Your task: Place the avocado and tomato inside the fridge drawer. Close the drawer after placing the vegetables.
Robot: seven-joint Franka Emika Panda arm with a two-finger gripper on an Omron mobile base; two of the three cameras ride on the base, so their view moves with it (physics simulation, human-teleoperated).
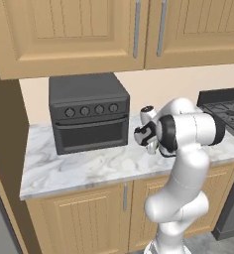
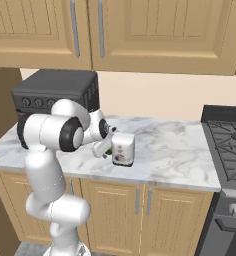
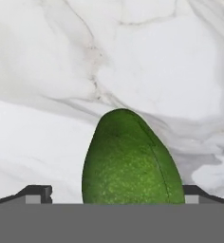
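Hand view: avocado [image 3: 132, 161] lies on the marble counter [image 3: 47, 142] at bottom centre, between the gripper [image 3: 116, 193] fingers, which stand spread wide on either side, not visibly touching it. Left base view: toaster oven [image 1: 89, 111] upper left.

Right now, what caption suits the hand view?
Open hand straddling the avocado on the marble counter, not yet gripping.

Avocado [image 3: 132, 161] lies on the counter [image 3: 52, 142] between the hand's fingertips [image 3: 38, 193]
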